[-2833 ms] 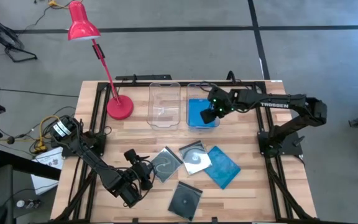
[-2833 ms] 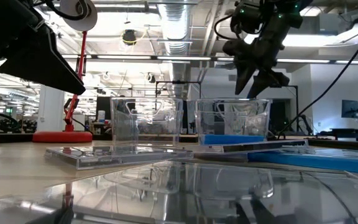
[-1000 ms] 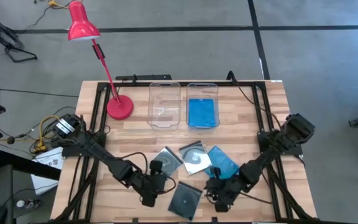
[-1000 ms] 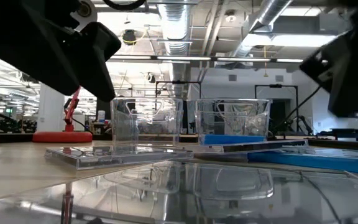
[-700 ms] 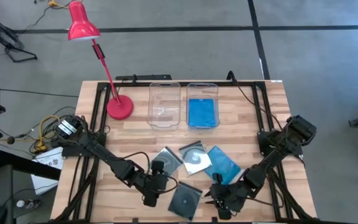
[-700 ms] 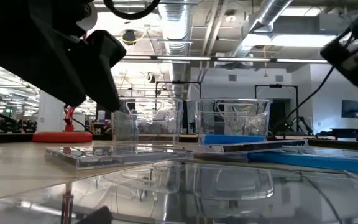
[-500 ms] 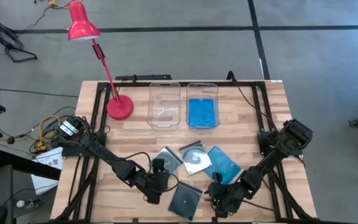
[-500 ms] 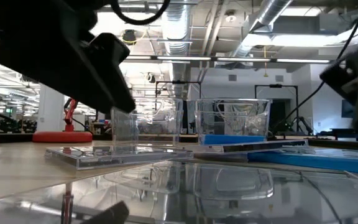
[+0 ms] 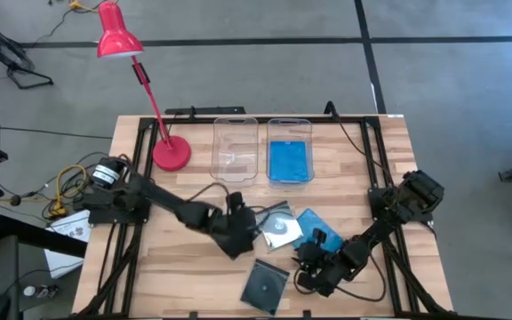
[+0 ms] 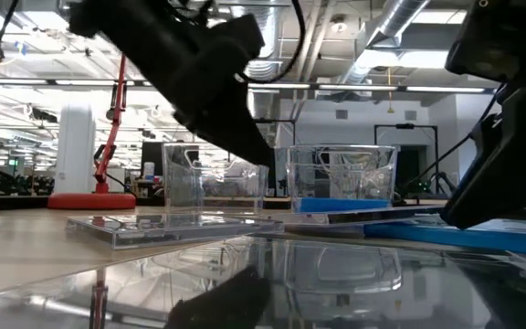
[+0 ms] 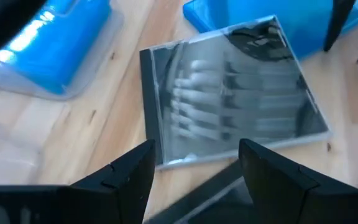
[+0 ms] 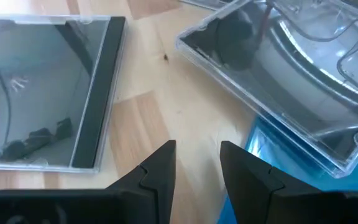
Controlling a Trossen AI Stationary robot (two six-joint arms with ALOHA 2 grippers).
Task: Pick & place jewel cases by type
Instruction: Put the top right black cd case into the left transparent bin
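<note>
In the high view, several jewel cases lie flat on the near half of the table: a clear case showing a disc (image 9: 279,228), a blue case (image 9: 320,238) and a dark grey case (image 9: 265,283). Another blue case (image 9: 289,162) lies in the right bin. My left gripper (image 9: 238,238) is open and hovers over the clear cases; its wrist view shows a clear case (image 11: 229,93) ahead of its fingers. My right gripper (image 9: 302,258) is open and low, between the dark grey case (image 12: 42,93) and the clear case (image 12: 278,81).
Two clear bins stand side by side at the far middle of the table, the left bin (image 9: 236,149) with no case in it, the right bin (image 9: 290,124) with the blue one. A red desk lamp (image 9: 172,153) stands at the far left. Bare wood lies toward the left edge.
My left gripper has swung from the near edge beside the dark grey case toward the far side and right, and now stands over the clear cases. My right gripper has moved down from over the right bin toward the near edge, toward the blue case. No case has moved.
</note>
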